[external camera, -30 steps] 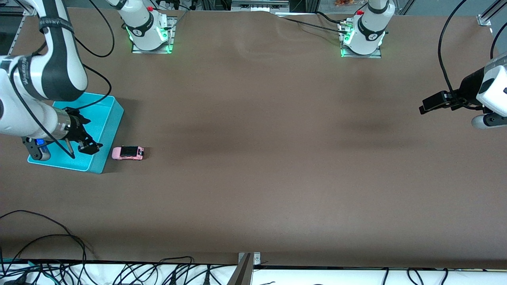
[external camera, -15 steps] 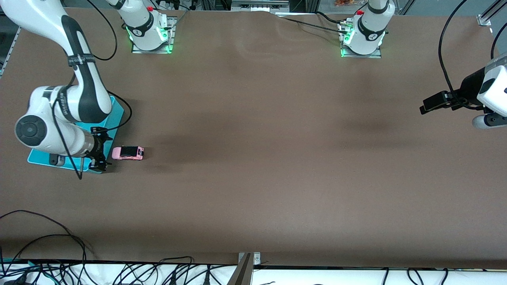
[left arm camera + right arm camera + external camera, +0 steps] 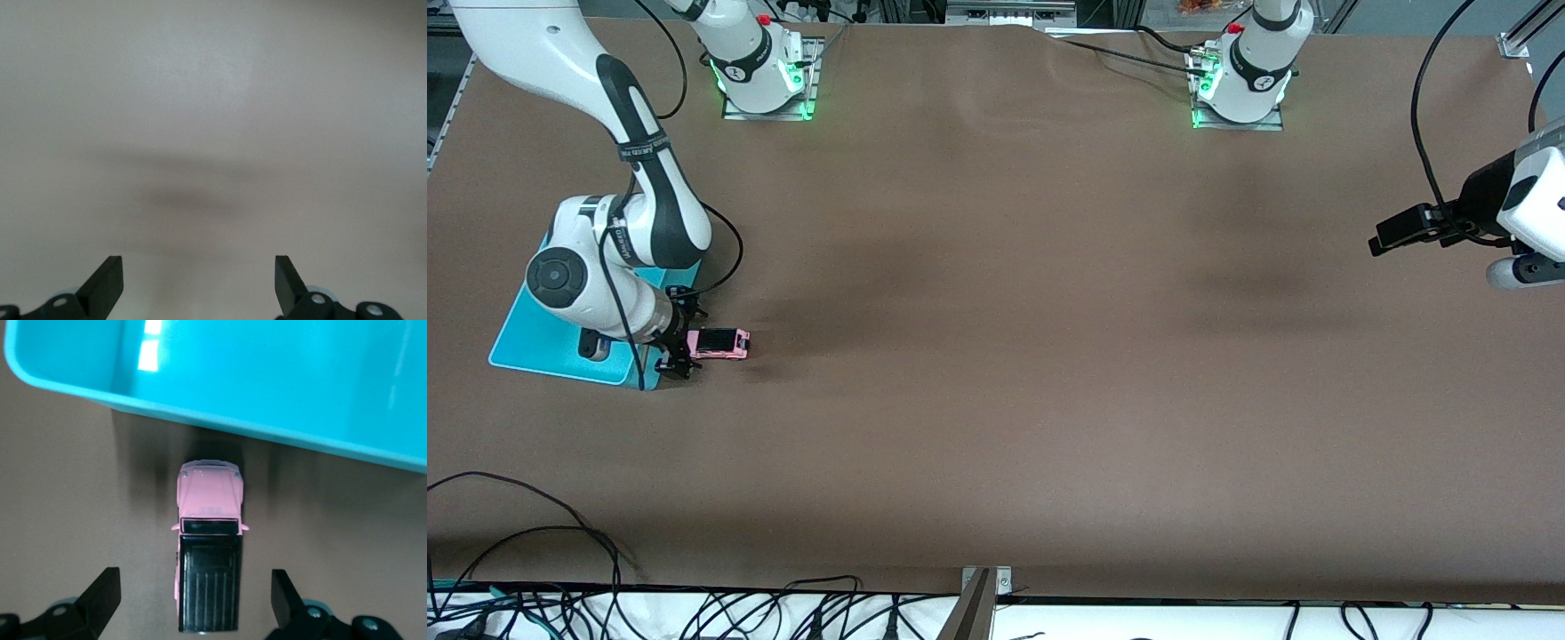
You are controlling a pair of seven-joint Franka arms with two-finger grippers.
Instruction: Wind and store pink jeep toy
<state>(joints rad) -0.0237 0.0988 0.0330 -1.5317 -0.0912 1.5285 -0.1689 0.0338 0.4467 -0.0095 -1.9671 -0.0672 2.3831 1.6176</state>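
- The small pink jeep toy [image 3: 720,343], a boxy plastic car with a light pink body, ribbed black roof and dark wheels, is seen standing on its wheels on the brown table [image 3: 1049,356], toward the right arm's end and well away from the edge nearest the front camera.
- Its pink bonnet is pointed at the long wall of the turquoise plastic bin [image 3: 534,342], which is set just beside it; a narrow strip of table is left between the two in the right wrist view.
- The right gripper [image 3: 679,342] is held low over the bin-side end of the jeep [image 3: 208,567], with its black fingers [image 3: 103,593] spread wide, one on each side of the car and neither touching it.
- The left gripper [image 3: 199,283] is kept waiting above bare table near the edge at the left arm's end, its fingers [image 3: 108,280] likewise spread wide with nothing between them.
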